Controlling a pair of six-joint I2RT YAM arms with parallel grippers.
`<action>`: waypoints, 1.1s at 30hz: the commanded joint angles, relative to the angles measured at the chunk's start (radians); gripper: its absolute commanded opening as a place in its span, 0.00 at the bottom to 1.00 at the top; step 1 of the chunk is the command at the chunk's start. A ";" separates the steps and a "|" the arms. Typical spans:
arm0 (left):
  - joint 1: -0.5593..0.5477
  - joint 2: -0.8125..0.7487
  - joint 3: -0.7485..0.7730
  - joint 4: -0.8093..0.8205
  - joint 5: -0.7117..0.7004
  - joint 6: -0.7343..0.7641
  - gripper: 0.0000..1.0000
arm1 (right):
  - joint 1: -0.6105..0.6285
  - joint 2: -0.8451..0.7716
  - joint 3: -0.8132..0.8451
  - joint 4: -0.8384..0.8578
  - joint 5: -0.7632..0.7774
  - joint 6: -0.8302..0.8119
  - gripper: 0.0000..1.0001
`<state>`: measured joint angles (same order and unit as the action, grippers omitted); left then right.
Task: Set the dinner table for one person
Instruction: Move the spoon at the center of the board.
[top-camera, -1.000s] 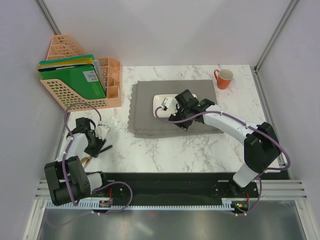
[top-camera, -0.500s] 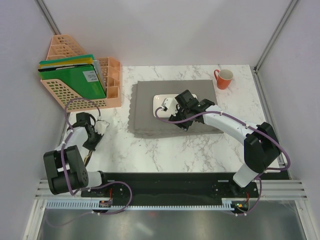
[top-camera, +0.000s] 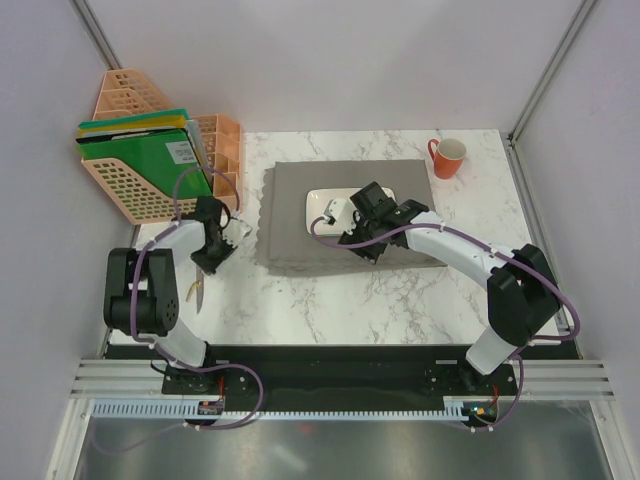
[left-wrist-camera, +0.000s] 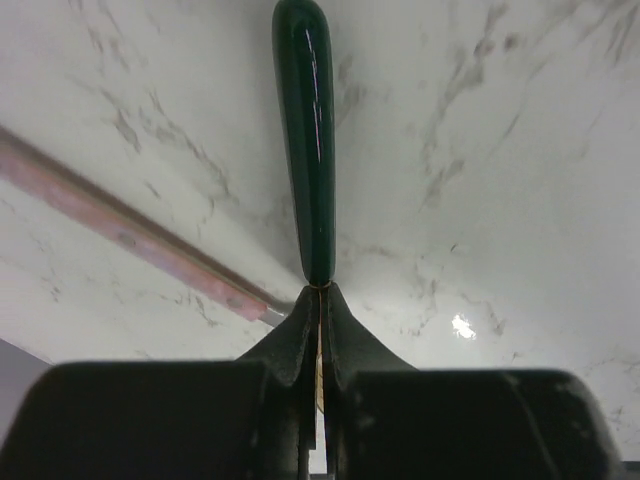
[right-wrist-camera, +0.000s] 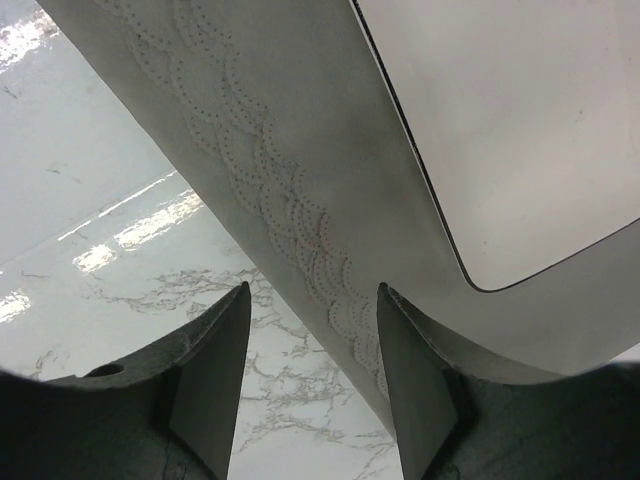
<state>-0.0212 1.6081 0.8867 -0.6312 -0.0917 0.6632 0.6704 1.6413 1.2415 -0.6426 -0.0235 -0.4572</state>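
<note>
Marble tabletop (top-camera: 330, 295), one only, is lying beneath both sets of jaws and carrying everything else. One grey scallop-edged placemat (top-camera: 300, 220) is resting on its far middle, and one white rectangular plate (top-camera: 320, 196) is sitting on the placemat. One orange mug (top-camera: 447, 157) is standing at the far right corner, well apart from the placemat. One peach file rack (top-camera: 130, 195) is occupying the far left corner and holding green folders (top-camera: 150, 160).

Two arms are reaching out over the marble. The left gripper (top-camera: 212, 258) is hanging over the left part of the tabletop, just in front of the rack and to the left of the placemat. In the left wrist view its jaws are pressed together on one utensil (left-wrist-camera: 305, 140), pinching the thin part just below the dark green handle, which is pointing away from the left gripper (left-wrist-camera: 318, 300) over the veined marble (left-wrist-camera: 500, 150).

The right gripper (top-camera: 366, 248) is hovering over the placemat, beside the plate. In the right wrist view its jaws are standing apart, holding nothing, with the placemat's (right-wrist-camera: 280, 170) scalloped edge running between them, the plate (right-wrist-camera: 520, 130) lying beyond, and bare marble (right-wrist-camera: 90, 200) showing to the left of the right gripper (right-wrist-camera: 312, 300).
</note>
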 joint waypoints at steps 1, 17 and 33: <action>-0.072 0.108 0.024 0.033 0.127 -0.086 0.02 | 0.004 -0.023 -0.010 0.011 0.016 -0.006 0.60; -0.232 0.256 0.169 0.004 0.153 -0.171 0.02 | 0.003 -0.011 -0.014 0.014 0.004 -0.008 0.59; -0.233 0.064 0.133 -0.025 0.109 -0.146 0.75 | 0.003 -0.023 -0.028 0.014 -0.004 -0.014 0.75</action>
<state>-0.2436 1.7382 1.0695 -0.6189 -0.0547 0.5480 0.6704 1.6413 1.2175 -0.6426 -0.0250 -0.4652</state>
